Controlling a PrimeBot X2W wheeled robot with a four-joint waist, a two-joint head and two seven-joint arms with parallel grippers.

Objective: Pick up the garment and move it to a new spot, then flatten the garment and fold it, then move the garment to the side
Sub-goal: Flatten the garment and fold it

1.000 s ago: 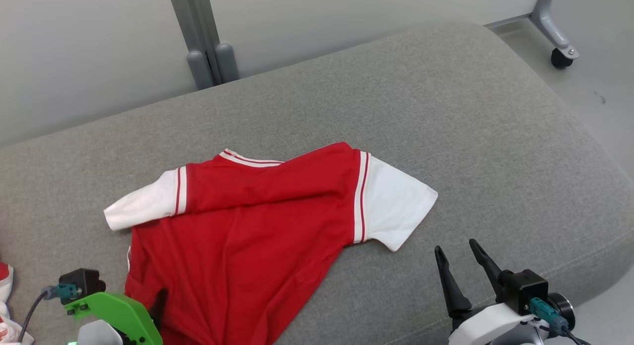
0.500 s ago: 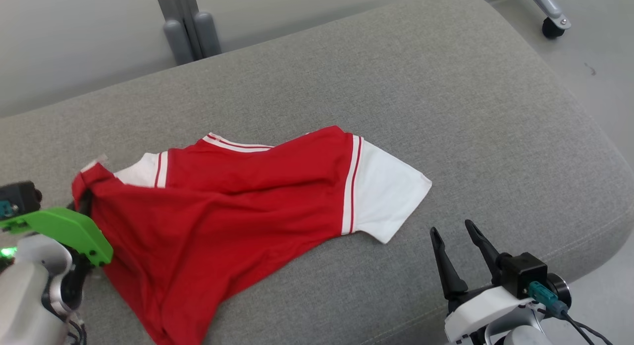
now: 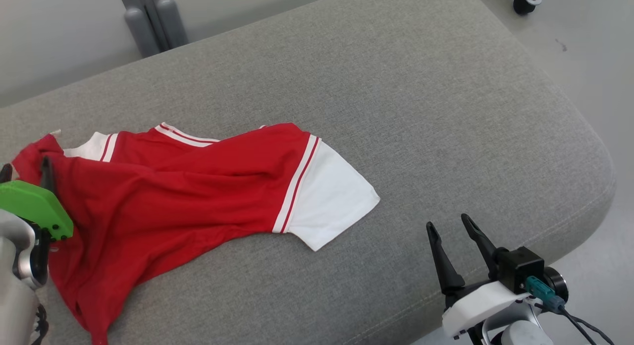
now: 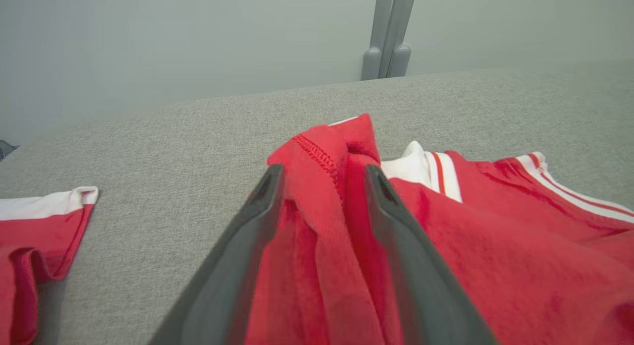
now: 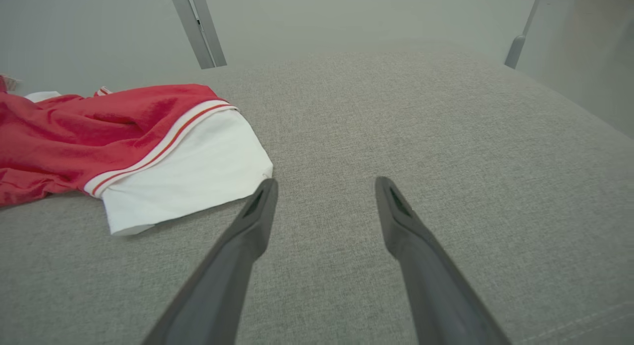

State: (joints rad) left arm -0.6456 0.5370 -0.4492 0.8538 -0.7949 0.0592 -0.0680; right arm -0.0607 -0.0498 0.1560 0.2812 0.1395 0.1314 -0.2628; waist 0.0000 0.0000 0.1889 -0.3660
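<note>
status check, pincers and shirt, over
Left pincer open around bunched hem of red shirt. Right pincer open, empty, over cushion. Second red-and-white garment lies apart, left.

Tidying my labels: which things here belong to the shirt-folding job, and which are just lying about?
Job: red shirt, left gripper, right gripper, grey cushion.
Lying about: other red garment, grey post, castor wheel.
</note>
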